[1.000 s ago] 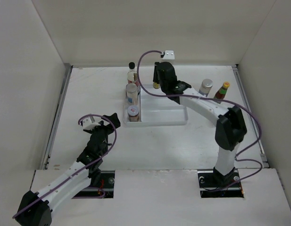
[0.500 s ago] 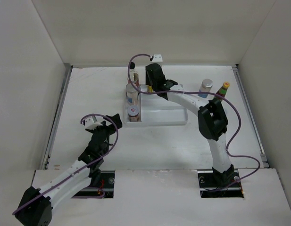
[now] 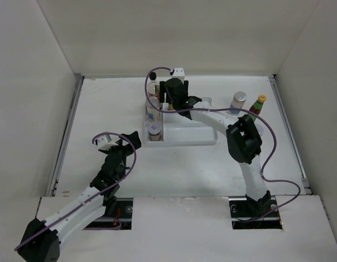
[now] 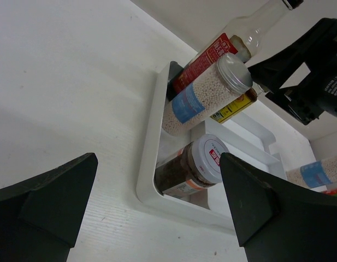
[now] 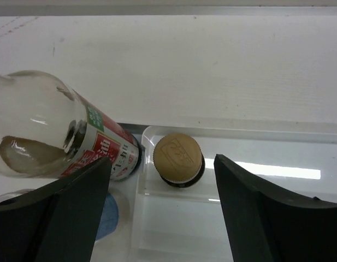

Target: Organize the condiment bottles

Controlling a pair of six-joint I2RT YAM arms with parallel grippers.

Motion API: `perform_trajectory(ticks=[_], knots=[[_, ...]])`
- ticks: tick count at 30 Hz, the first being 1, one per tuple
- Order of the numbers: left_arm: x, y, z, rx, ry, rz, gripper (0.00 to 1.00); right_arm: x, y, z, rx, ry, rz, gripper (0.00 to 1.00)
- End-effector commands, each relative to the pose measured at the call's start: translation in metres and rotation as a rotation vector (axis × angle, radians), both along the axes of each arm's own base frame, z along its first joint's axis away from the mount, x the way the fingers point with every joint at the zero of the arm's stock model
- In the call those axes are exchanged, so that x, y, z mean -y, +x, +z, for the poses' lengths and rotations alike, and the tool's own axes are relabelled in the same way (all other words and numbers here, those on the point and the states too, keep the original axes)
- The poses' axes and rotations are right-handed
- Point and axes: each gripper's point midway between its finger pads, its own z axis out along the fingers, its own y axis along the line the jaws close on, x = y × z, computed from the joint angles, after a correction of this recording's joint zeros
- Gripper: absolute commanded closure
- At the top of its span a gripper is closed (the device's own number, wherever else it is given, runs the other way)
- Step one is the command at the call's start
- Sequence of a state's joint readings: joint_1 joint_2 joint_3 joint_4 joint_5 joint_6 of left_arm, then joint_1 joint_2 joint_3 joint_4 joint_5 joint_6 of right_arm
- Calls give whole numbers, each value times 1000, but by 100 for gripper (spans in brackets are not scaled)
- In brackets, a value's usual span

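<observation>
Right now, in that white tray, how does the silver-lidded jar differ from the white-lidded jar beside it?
The silver-lidded jar holds pale white beads; the white-lidded jar holds something dark brown. The silver-lidded jar is taller, the white-lidded jar squat. The silver-lidded jar wears a blue label; the white-lidded jar's lid bears a red mark. Both are clear, upright and stand in the same narrow compartment of the tray.
</observation>
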State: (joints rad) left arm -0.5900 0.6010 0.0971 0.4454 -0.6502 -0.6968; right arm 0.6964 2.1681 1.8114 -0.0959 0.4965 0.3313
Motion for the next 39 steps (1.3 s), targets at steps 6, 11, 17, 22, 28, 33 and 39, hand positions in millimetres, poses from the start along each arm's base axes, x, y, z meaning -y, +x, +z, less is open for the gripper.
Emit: perform_trajectory(ticks=[6,11,17,22,28,33,39], knots=[[-1,0,11,41,-33,0,3,67,-50,141,210,99,-65,7],[-1,0,12,44,-33,0,3,180,-59,119,179,42,-281,3],[2,0,12,41,-32,-9,3,277,-58,76,89,-41,-500,2],[2,0,12,40,-31,-9,3,309,-52,56,36,-79,-566,2],[3,1,10,34,-28,-10,3,321,-44,36,-5,-91,-585,2],[6,1,9,31,-27,-18,3,328,-31,25,-24,-83,-595,4],[6,2,7,27,-24,-18,3,327,-16,14,-46,-53,-565,16]])
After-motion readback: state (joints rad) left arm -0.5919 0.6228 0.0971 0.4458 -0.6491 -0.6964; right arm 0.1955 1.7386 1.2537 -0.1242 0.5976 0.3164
